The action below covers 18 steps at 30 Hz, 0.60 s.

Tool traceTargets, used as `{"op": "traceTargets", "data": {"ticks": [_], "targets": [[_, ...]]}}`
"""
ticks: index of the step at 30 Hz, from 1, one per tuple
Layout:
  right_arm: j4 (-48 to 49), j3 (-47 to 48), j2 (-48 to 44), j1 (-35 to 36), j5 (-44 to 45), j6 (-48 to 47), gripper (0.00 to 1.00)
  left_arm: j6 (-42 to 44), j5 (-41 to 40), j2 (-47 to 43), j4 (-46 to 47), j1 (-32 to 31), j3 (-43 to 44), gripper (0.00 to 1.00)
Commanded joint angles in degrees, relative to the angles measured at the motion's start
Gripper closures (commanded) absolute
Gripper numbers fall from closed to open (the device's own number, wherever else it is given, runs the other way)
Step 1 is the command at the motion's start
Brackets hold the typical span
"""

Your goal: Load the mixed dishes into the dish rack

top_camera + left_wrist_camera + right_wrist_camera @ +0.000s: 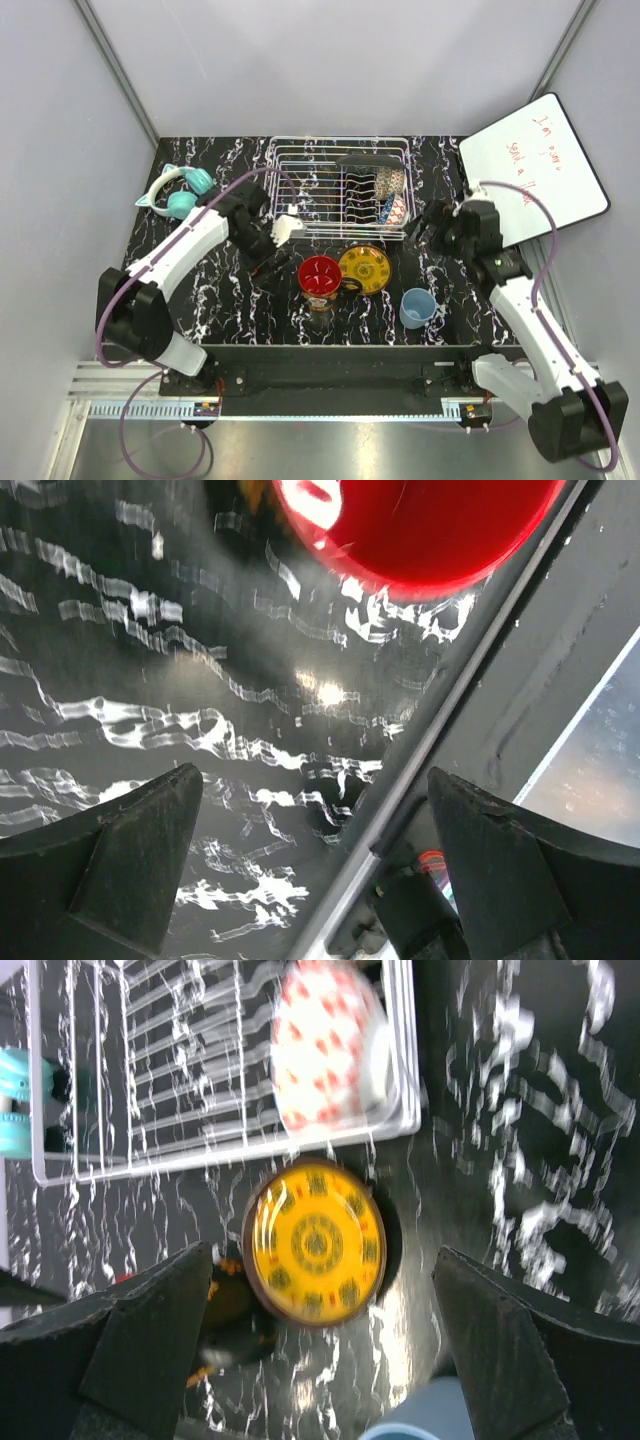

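The white wire dish rack (318, 190) stands at the table's back middle. Its right end holds a dark square plate (368, 161), a brown-mesh bowl (391, 182) and a blue patterned bowl (398, 208). In front of it lie the red-lined mug (320, 273), the yellow patterned plate (364, 268) and the light-blue cup (417, 307). My left gripper (275, 255) is open and empty, left of the red-lined mug (420, 530). My right gripper (427, 222) is open and empty, right of the rack, with the yellow plate (315, 1243) seen between its fingers.
Teal cat-ear headphones (178, 192) lie at the back left. A whiteboard (535, 170) with red writing leans at the back right. The table's near edge (400, 810) runs just past my left gripper. Grey walls enclose the table.
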Motion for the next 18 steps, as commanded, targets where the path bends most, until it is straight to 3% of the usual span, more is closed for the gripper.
{"op": "traceTargets", "data": {"ticks": [1,8,18], "targets": [[5.2,-5.2,-6.4,0.0,-4.0,3.9,0.0,-2.6,-0.9,0.1,7.2,-4.9,3.1,0.01],[-0.9,-3.9,-6.8,-0.1,-2.4,-1.7,0.04,-9.7,1.1,4.4,10.4,-5.8,8.2,0.01],[-2.4,-2.2,-6.6,0.1,-3.2,-3.8,0.06,-18.1,3.0,9.5,15.9,-8.7,5.4,0.01]]}}
